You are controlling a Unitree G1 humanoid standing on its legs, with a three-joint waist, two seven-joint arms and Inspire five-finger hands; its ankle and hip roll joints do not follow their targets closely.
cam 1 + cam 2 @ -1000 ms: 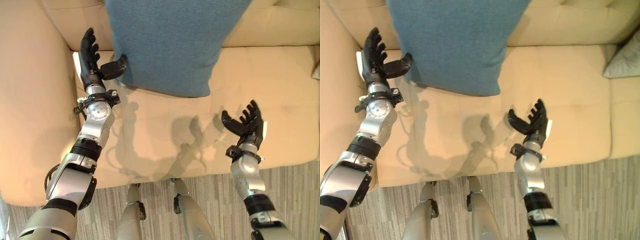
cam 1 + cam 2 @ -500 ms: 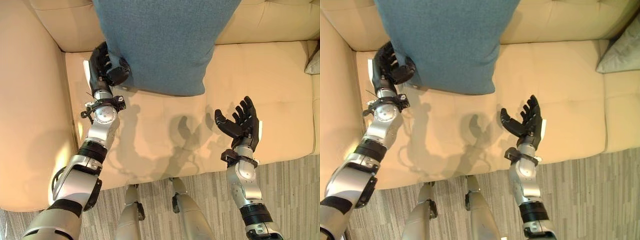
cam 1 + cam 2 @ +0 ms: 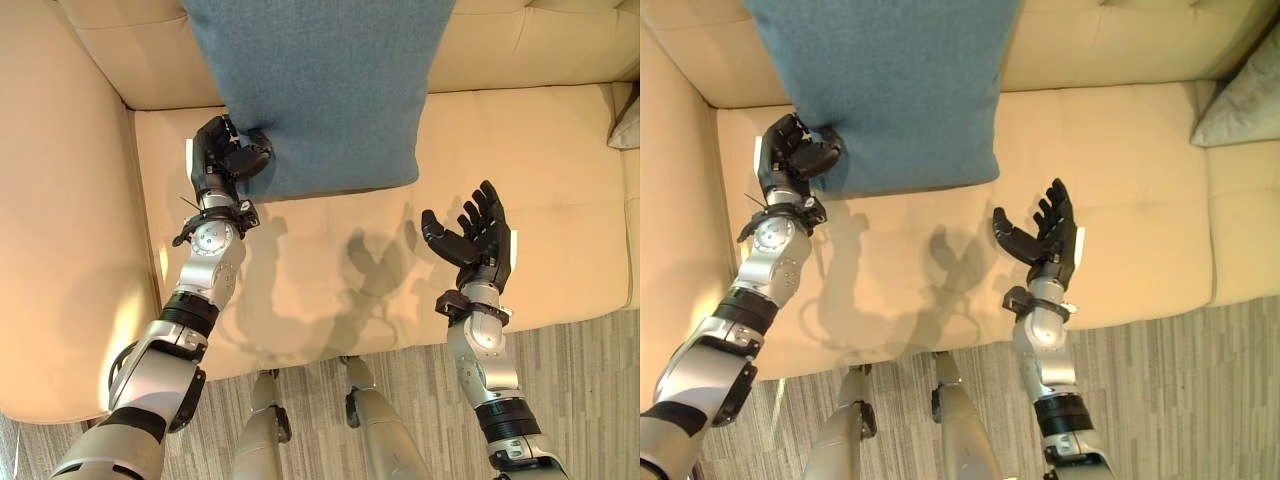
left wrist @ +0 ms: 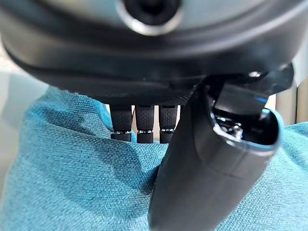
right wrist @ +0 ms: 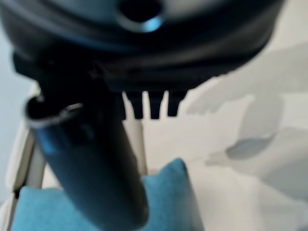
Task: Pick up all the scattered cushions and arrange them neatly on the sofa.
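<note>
While the blue cushion (image 3: 320,90) leans upright against the backrest of the cream sofa (image 3: 520,150), its lower edge rests on the seat, at 12 o'clock from the middle of the seat. At the cushion's lower corner, toward 9 o'clock, the left hand (image 3: 222,155) has its fingers and thumb curled round the fabric, pinching the corner; the left wrist view shows the teal weave bunched between the fingers (image 4: 137,125) and the thumb. Well apart, at 4 o'clock from the cushion, the right hand (image 3: 1045,235) hangs above the seat with palm facing inward and fingers spread and relaxed, grasping nothing. At the sofa's far end, toward 2 o'clock, the corner of a grey cushion (image 3: 1245,105) lies on the seat.
</note>
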